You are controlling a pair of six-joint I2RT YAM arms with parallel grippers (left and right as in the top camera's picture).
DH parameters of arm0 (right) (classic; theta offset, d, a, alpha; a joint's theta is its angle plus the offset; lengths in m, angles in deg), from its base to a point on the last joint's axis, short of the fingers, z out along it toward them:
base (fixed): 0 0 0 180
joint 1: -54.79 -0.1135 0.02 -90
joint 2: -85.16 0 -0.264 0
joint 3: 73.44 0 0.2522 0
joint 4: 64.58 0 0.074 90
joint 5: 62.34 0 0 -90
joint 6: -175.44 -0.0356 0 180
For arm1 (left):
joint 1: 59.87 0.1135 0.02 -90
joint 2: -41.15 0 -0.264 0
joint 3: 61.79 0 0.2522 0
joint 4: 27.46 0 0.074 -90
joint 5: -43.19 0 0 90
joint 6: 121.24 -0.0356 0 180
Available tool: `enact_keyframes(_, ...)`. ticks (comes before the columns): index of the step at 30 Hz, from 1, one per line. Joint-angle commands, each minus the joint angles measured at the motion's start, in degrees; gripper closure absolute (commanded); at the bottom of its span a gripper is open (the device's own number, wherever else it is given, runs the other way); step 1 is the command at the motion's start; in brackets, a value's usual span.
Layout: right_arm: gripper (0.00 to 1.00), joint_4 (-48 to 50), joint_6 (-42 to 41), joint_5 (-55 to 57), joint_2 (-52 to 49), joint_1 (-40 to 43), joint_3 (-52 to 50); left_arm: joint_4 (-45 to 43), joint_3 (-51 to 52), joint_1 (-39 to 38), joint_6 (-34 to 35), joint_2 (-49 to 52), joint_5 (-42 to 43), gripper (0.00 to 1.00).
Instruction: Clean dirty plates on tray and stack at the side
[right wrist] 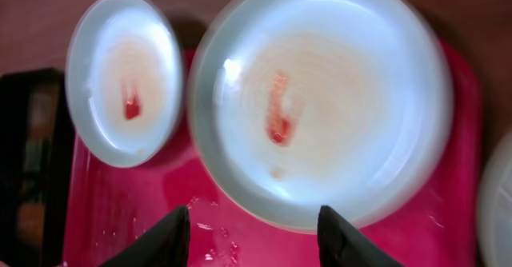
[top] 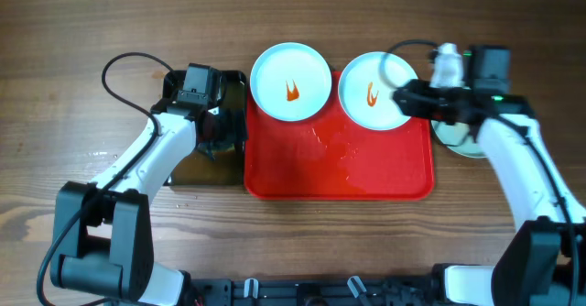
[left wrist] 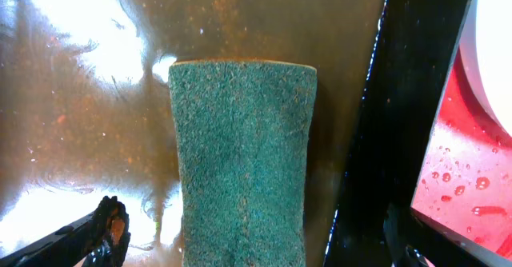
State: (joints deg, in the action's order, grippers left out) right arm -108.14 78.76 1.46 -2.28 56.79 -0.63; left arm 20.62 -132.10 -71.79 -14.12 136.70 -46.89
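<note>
We see a red tray [top: 339,164] in the middle of the wooden surface [top: 73,31], its textured floor wet with droplets. Two round white plates sit along its upper edge. The left plate [top: 290,77] has a small orange-red smear at its centre. The right plate [top: 366,91] has a similar streak, ringed by faint brownish residue in the right wrist view. A third pale plate [top: 467,144] lies off the tray at the right of the frame, mostly hidden under the right arm.

The right end effector [right wrist: 254,231] is released, its fingers spread above the right plate's near rim. The left end effector [left wrist: 254,239] is also released, straddling a green sponge [left wrist: 240,163] in a black tray [left wrist: 384,123] without gripping it.
</note>
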Motion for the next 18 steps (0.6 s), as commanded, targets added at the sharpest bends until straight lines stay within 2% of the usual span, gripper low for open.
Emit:
enact_keyframes(1,0.45,4.31,-1.81,7.87,1.27,-11.52,1.42,-0.28,0.31,0.15,0.02,-0.94,1.14,0.0)
enact_keyframes(3,0.44,7.37,-6.64,12.37,-0.92,-18.23,1.42,-0.26,0.31,0.15,0.02,-0.94,1.14,0.0)
enact_keyframes(8,0.46,13.53,-19.8,14.23,-10.03,-24.68,1.38,-0.26,0.31,0.15,0.02,-0.94,1.14,0.0)
enact_keyframes(12,0.5,16.28,-29.81,14.21,-17.46,-25.73,1.38,-0.26,0.31,0.15,0.02,-0.94,1.14,0.0)
enact_keyframes(15,0.55,18.56,-34.47,14.19,-20.61,-25.75,1.38,-0.26,0.31,0.15,0.02,-0.94,1.14,0.0)
enact_keyframes(18,0.62,19.8,-35.63,14.62,-21.81,-25.79,1.38,-0.26,0.31,0.15,0.02,-0.94,1.14,0.0)
